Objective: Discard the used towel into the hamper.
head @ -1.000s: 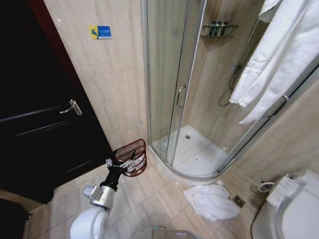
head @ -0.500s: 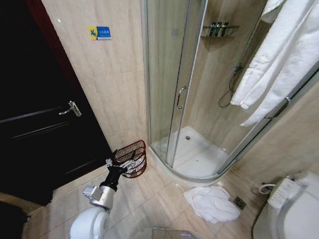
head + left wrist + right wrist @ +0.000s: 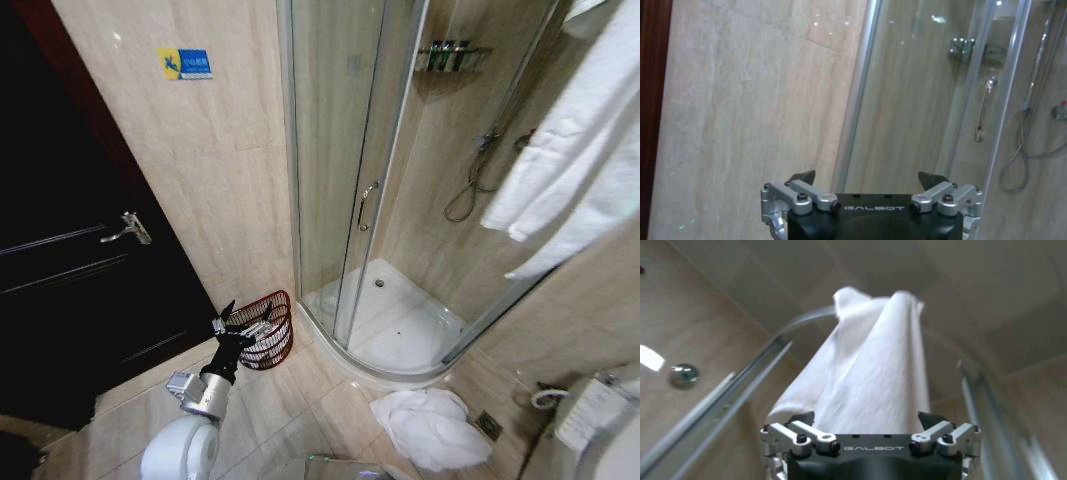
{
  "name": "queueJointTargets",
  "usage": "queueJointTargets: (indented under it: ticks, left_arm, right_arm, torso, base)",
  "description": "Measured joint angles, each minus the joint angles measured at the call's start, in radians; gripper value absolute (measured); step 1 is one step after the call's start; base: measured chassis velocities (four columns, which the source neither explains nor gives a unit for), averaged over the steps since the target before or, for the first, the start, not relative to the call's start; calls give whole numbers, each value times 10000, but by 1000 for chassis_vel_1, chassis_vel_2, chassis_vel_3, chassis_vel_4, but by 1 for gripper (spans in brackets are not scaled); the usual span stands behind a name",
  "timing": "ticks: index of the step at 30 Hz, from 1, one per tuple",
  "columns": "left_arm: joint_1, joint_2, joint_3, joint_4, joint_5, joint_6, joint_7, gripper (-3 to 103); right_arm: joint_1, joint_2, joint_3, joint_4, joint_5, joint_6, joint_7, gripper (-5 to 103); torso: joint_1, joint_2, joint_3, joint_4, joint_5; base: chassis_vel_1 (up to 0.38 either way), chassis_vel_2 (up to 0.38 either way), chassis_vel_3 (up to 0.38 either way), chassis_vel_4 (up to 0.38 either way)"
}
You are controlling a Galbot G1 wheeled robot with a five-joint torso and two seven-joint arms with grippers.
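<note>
so the actual job hasn't really started from where i'm standing. the used towel is hanging over the shower rail, and there's a crumpled white heap on the floor tiles, just outside the curved edge of the shower tray and near the toilet. the hamper sits well apart from it, by the wall between the dark door and the shower glass, and as far as i can see through the mesh there's something white in it.

the left gripper is held up in front of the hamper with its fingers spread wide, gripping nothing. in the right wrist view the right gripper also has its fingers parted and empty, pointing up at the hanging used towel.

so picking up, carrying and dropping are all left to do, i'd say.
</note>
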Motion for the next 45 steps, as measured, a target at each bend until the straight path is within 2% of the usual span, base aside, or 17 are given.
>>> queueJointTargets:
  ticks: [3, 4, 6, 8, 9, 13, 14, 17, 18, 19, 20, 23, 29, 32, 37, 41, 45]
  left_arm:
    - [5, -1, -2, 0, 0, 0, 0, 100]
    - [5, -1, -2, 0, 0, 0, 0, 100]
    - [5, -1, -2, 0, 0, 0, 0, 100]
    - [6, -1, -2, -1, 0, 0, 0, 100]
    - [6, -1, -2, -1, 0, 0, 0, 100]
    - [4, -2, -1, 0, 0, -1, 0, 100]
    - [4, -2, -1, 0, 0, -1, 0, 100]
    - [4, -2, -2, 0, 0, 0, 0, 100]
    - [4, -2, -2, 0, 0, 0, 0, 100]
    - [4, -2, -2, 0, 0, 0, 0, 100]
    - [4, -1, -2, 0, 0, 0, 0, 100]
    - [4, -1, -2, 0, 0, 0, 0, 100]
    - [4, -2, -2, 0, 0, 0, 0, 100]
    - [4, -1, -2, 0, 0, 0, 0, 100]
    - [4, -2, -2, 0, 0, 0, 0, 100]
    - [4, -2, -2, 0, 0, 0, 0, 100]
    - [4, -2, -2, 0, 0, -1, 0, 100]
  right_arm:
    - [1015, -616, -354, -636, 139, -378, 151, 100]
    - [1015, -616, -354, -636, 139, -378, 151, 100]
    - [1457, -905, -514, -950, 484, -658, 174, 100]
    - [1848, -1197, -690, -1278, 1282, -1000, 165, 100]
    - [1848, -1197, -690, -1278, 1282, -1000, 165, 100]
    - [2266, -1675, -836, -1470, 3677, -1634, 286, 100]
    - [2266, -1675, -836, -1470, 3677, -1634, 286, 100]
    - [2412, -1934, -825, -1506, 5204, -1997, 507, 100]
    - [2412, -1934, -825, -1506, 5204, -1997, 507, 100]
    - [2437, -2070, -822, -1541, 5716, -2133, 560, 100]
    - [2441, -2094, -822, -1548, 5793, -2151, 567, 100]
    - [2562, -2623, -894, -1755, 6971, -2465, 617, 100]
    - [2562, -3228, -992, -2318, 7669, -2578, 505, 100]
    - [2312, -3651, -988, -2696, 7987, -2686, 199, 100]
    - [1966, -3821, -962, -2713, 8167, -2713, -28, 100]
    - [1573, -4028, -836, -2649, 8759, -2712, -274, 100]
    - [1166, -4622, -519, -2806, 9328, -2572, -566, 100]
  torso:
    - [-14, 6, -5, 2, 3]
    - [-14, 6, -5, 2, 3]
    - [-15, 6, -5, 4, 1]
    - [-15, 7, -5, 3, 9]
    - [-15, 7, -5, 3, 9]
    - [-7, 5, -2, 5, 7]
    - [-7, 5, -2, 5, 7]
    - [-4, 5, -1, 7, 4]
    - [-4, 5, -1, 7, 4]
    - [-4, 4, -1, 6, 4]
    - [-4, 4, -1, 6, 4]
    - [-6, 5, -2, 4, 3]
    - [-6, 5, -2, 4, 4]
    - [-6, 5, -2, 3, 5]
    - [-6, 5, -2, 4, 5]
    - [-6, 4, -1, 6, 6]
    - [-7, 4, -2, 4, 5]
  base:
    - [31, -12, -44, 12]
    - [0, 0, 0, 0]
    - [36, -54, -40, 48]
    - [13, -16, -19, 26]
    - [0, 0, 0, 0]
    - [0, 0, 0, 0]
    - [0, 0, 0, 0]
    - [0, 0, 0, 0]
    - [0, 0, 0, 0]
    - [0, 0, 0, 0]
    - [0, 0, 0, 0]
    - [0, 0, 0, 0]
    - [0, 0, 0, 0]
    - [0, 0, 0, 0]
    - [0, 0, 0, 0]
    - [0, 0, 0, 0]
    - [0, 0, 0, 0]
